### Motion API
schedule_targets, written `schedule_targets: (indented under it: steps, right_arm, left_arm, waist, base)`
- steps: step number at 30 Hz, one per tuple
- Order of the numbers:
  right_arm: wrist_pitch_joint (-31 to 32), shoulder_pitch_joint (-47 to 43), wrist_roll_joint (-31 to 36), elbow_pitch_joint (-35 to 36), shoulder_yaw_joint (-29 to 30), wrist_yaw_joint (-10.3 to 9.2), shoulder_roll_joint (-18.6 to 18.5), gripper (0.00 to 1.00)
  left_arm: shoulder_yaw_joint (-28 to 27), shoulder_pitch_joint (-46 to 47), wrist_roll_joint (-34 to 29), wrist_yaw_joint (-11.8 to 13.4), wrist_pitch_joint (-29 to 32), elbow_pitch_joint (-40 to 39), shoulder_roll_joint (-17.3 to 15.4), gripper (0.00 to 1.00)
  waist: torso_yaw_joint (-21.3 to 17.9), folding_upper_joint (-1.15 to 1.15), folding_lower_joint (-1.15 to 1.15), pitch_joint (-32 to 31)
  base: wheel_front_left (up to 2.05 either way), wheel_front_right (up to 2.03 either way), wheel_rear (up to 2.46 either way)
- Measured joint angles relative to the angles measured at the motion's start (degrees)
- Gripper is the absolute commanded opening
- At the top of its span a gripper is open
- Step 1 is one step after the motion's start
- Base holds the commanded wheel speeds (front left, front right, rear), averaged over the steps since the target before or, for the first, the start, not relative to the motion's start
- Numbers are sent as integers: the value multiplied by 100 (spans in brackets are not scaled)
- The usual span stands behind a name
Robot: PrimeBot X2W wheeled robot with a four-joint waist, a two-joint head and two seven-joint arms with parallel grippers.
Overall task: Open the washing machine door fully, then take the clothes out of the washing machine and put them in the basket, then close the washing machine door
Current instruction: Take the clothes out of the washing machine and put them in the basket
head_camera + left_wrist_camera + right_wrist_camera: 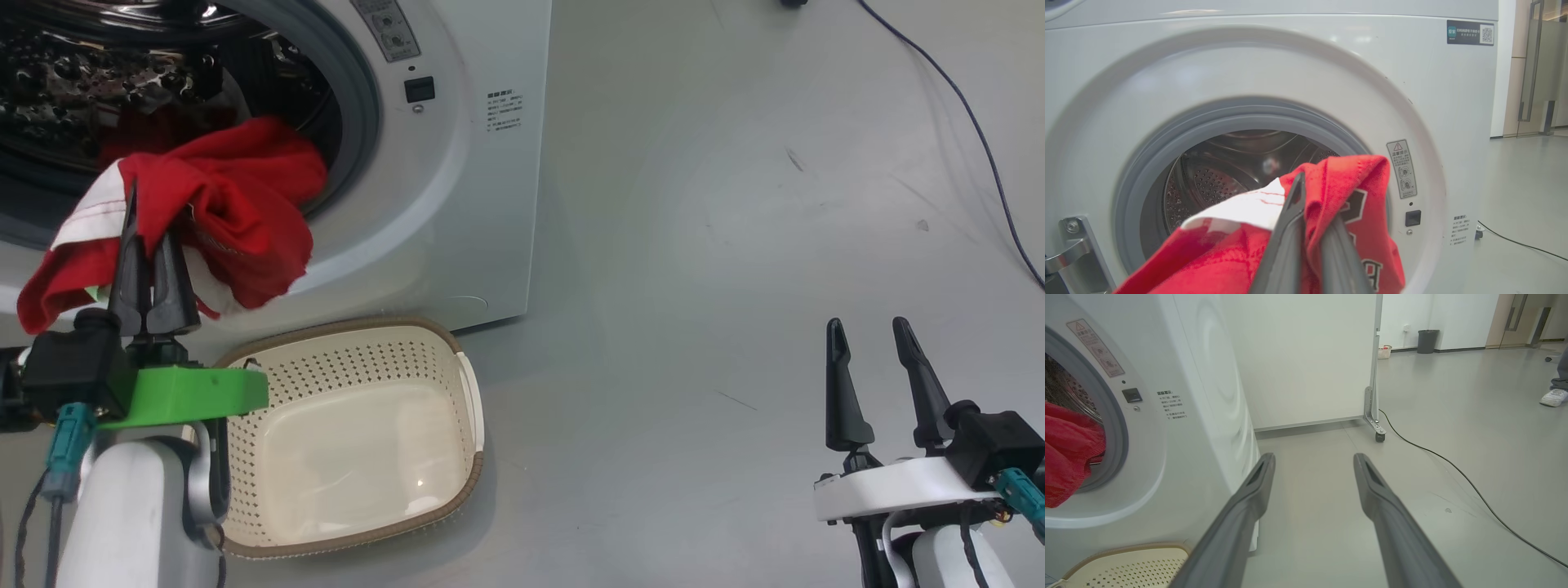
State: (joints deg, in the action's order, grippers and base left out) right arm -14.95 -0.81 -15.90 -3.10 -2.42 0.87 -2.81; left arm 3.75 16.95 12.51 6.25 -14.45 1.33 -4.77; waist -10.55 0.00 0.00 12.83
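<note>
Where clothes (237, 204) hang, drum (82, 73) partly hidden, cropped

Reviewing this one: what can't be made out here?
- Drum interior, head view: clothes in the left gripper cover its lower part; more inside unclear.
- Basket, head view: near-left corner behind the left arm.
- Washer label: print too small.
- Person, right wrist view: cut by the edge.
</note>
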Motion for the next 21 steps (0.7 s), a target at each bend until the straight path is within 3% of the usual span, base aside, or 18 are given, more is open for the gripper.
schedule_targets:
  steps: [7, 21]
  right_arm:
    - [0, -3, 47, 57, -31, 23, 2, 100]
    - [0, -4, 47, 177, -69, 81, 8, 100]
  left_arm:
    - [30, -557, 2, 1, 0, -57, 45, 0]
    - [185, -1069, 281, 9, 109, 745, 171, 0]
  waist:
    - [118, 0, 0, -2]
    - [2, 0, 0, 236]
  base:
    - [0, 0, 0]
    - [0, 0, 0]
